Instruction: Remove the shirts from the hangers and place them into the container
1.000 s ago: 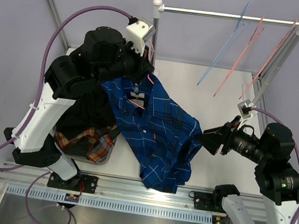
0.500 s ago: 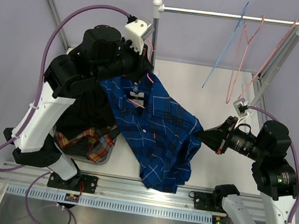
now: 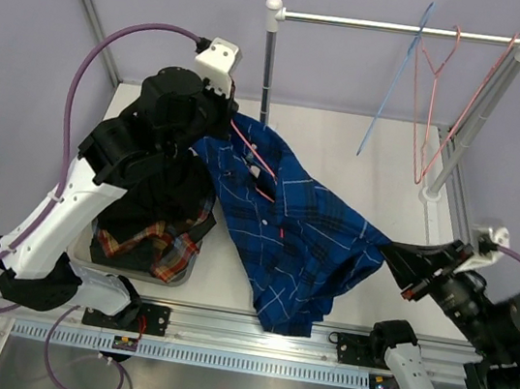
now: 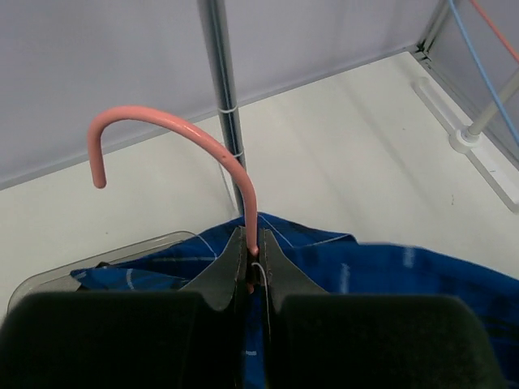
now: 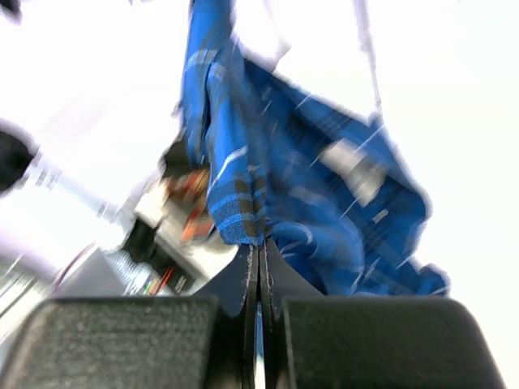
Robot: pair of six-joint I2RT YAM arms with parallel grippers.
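Top external view, nearest the arm bases: the right gripper [image 3: 394, 256] sits at the near right with its jaws pressed together on the edge of the blue checked shirt [image 3: 292, 239]. The right wrist view, though blurred, shows the fabric pinched at the fingertips. The shirt is stretched between the two arms across the middle of the white table [image 3: 361, 171], and its lower end reaches the near edge. To the left, beside the left arm's base, the translucent grey container [image 3: 175, 282] holds the red-orange plaid shirt [image 3: 159, 248] with a black shirt [image 3: 157, 194] heaped over it. Farther back, the left gripper [image 4: 253, 271] is clamped narrowly on the neck of the pink hanger [image 4: 195, 134], which is inside the blue shirt's collar; its hook curves up free of the rail. At the far side stands the white-and-silver rail stand [image 3: 393, 26], with a blue hanger [image 3: 393, 87] and two more pink hangers [image 3: 428, 102] hanging bare from its bar.
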